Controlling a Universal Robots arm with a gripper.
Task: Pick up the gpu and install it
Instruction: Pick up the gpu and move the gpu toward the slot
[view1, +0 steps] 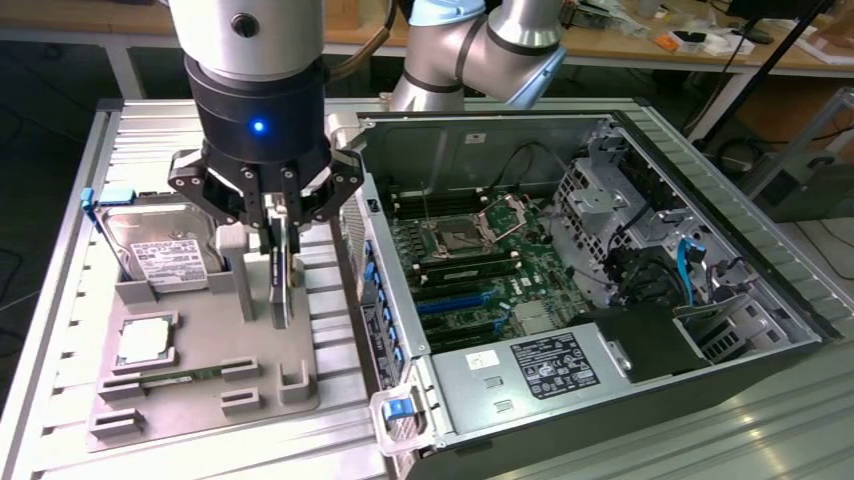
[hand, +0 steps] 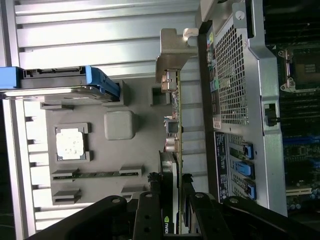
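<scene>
Closest to us in the wrist view, the black jaws are clamped on the gpu (hand: 177, 115), one finger on each flat face, with the card seen edge-on running away from the camera. Its silver end bracket (hand: 172, 55) is at the far end, its bent tab lying over the ribbed metal surface (hand: 100, 30). In the exterior view we see the arm (view1: 254, 50) pointing straight down, holding the gpu (view1: 280, 285) upright on its long edge over the grey tray (view1: 200, 395), at the side of the tray nearest the open computer case (view1: 467, 140). We cannot tell whether the card's lower edge touches the tray.

On the same tray we see a hard drive (view1: 167, 255) with a white label, seated in its pocket with blue handles at its end; in the wrist view the hard drive (hand: 55, 82) stands on edge. Beside it sits a square processor chip (view1: 144, 340), seen from the wrist as a bright square (hand: 70, 144). A slim RAM stick (view1: 180, 377) lies in its slot just past the chip, also seen from the wrist (hand: 97, 174).

On the exterior view's right, the case lies on its side with the panel off, just beside the tray. Inside we see the green motherboard (view1: 481, 260) and the power supply (view1: 534, 375) with its label facing up.
</scene>
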